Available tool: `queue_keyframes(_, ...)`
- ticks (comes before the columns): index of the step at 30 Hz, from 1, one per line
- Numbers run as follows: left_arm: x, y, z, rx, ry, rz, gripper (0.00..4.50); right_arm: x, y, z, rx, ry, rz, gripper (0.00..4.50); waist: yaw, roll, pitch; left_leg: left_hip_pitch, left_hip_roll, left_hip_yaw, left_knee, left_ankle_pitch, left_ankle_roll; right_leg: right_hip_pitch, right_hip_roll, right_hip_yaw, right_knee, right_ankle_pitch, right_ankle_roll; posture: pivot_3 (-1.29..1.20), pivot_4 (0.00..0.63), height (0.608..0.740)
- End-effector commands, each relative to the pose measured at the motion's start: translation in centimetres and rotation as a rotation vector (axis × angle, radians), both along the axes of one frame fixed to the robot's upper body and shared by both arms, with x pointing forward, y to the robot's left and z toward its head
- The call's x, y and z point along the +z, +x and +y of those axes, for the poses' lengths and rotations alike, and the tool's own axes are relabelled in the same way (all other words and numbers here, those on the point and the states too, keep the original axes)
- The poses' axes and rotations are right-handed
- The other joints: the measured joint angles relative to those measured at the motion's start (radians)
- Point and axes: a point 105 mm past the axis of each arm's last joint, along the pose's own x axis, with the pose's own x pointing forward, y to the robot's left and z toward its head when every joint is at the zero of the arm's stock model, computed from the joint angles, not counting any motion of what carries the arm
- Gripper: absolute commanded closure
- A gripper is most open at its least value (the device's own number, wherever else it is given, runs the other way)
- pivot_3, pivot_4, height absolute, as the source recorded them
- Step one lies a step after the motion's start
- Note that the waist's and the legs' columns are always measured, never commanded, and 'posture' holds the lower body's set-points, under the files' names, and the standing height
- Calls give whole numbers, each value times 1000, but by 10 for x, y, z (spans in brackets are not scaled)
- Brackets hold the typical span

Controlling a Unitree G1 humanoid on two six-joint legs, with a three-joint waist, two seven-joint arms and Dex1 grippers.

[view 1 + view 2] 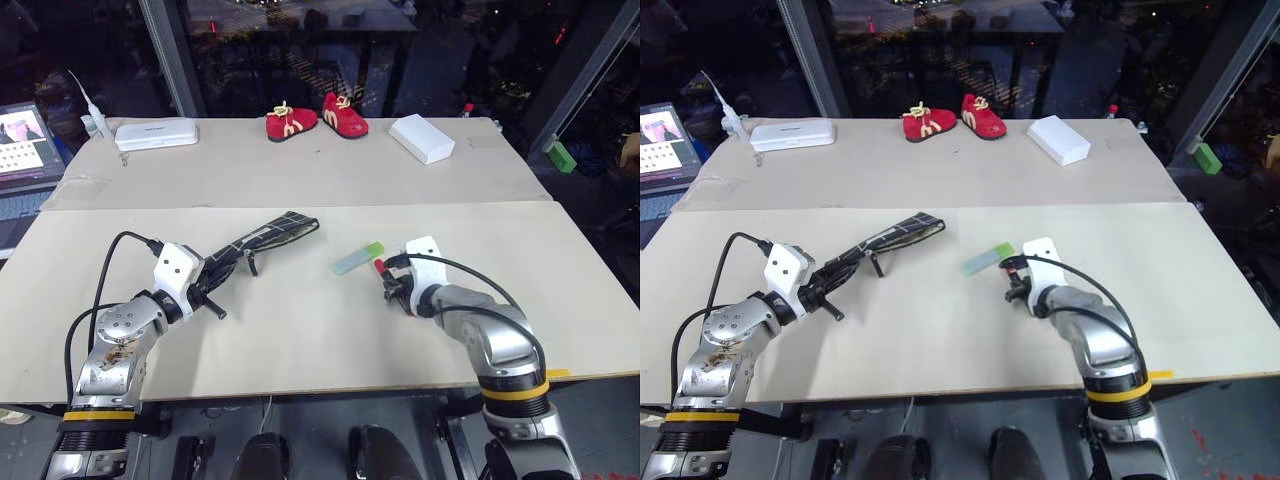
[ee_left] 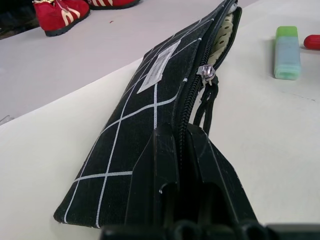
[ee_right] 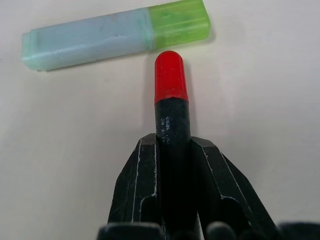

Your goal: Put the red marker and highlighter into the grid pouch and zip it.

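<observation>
The grid pouch (image 1: 270, 233) lies slanted at left centre, black with thin white lines and a white label (image 2: 159, 70). Its zipper (image 2: 205, 72) is partly undone and the far end gapes. My left gripper (image 2: 181, 132) is shut on the pouch's near end. The highlighter (image 3: 110, 35), pale blue-green with a green cap, lies flat on the table (image 1: 300, 340) at centre. Just right of it, my right gripper (image 3: 172, 142) is shut on the red marker (image 3: 170, 80). It clamps the marker's black barrel, and the red cap points toward the highlighter's cap, almost touching it.
At the back of the table are a pair of small red shoes (image 1: 316, 118), a white box (image 1: 421, 138) and a white case (image 1: 156, 133). A laptop (image 1: 25, 150) stands off the far left. A seam crosses the table behind the pouch.
</observation>
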Motion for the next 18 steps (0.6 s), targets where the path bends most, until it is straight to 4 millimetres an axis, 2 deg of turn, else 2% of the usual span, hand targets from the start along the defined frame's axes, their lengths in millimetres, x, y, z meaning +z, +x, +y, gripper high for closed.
queue_keyframes(1, 14, -1, 3, 1, 10, -47, 4500, 11, 9, -36, -62, -68, -37, 4006, 5, 0, 0, 0, 0, 0, 0, 0, 0, 0, 0, 0, 0, 0, 0, 0, 150, 740)
queue_keyframes(3, 15, -1, 2, -1, 9, -47, 4500, 34, 22, -57, -93, -118, -129, 4006, 8, 1, 1, -1, 0, 0, 0, 0, 0, 0, -1, -1, -1, 0, 0, 0, 150, 740)
queue_keyframes(5, 14, -2, 2, -6, 7, -44, 4500, 71, 35, -69, -84, -145, -275, 4006, 7, 3, 3, -3, -1, 0, 0, -1, 1, -1, -1, 0, -2, 0, 0, 0, 150, 740)
queue_keyframes(7, 14, -2, 1, -9, 8, -42, 4500, 110, 40, -54, 42, -171, -442, 4006, 2, 5, 5, -5, -2, 1, 0, -1, 2, -4, -1, 1, -3, 0, 1, 0, 150, 740)
queue_keyframes(8, 14, -2, 1, -10, 8, -42, 4500, 118, 39, -46, 95, -179, -486, 4006, -4, 5, 5, -7, -2, 1, 0, -1, 2, -6, 0, 1, -2, 0, 1, 0, 150, 740)
queue_keyframes(9, 14, -2, 0, -12, 8, -41, 4500, 129, 33, -24, 229, -226, -570, 4006, -7, 5, 5, -8, -1, 1, 0, -1, 2, -8, 1, 2, -2, 0, 1, 0, 150, 740)
queue_keyframes(11, 14, -2, -1, -15, 8, -40, 4500, 129, 22, 7, 429, -329, -655, 4006, -10, 5, 5, -9, 1, 0, -1, -1, 2, -10, 3, 1, -1, 0, 1, 0, 150, 740)
queue_keyframes(14, 14, -2, -3, -22, 5, -38, 4500, 108, 12, 43, 671, -497, -733, 4006, -12, 5, 5, -11, 2, -1, -1, -1, 2, -12, 5, 2, 0, 0, 1, 0, 150, 740)
queue_keyframes(18, 13, -3, -8, -47, 2, -30, 4500, 95, 11, 65, 801, -608, -797, 4006, -5, 5, 5, -12, -1, 2, 1, -1, 2, -13, 0, 2, 0, 0, 2, 0, 150, 740)
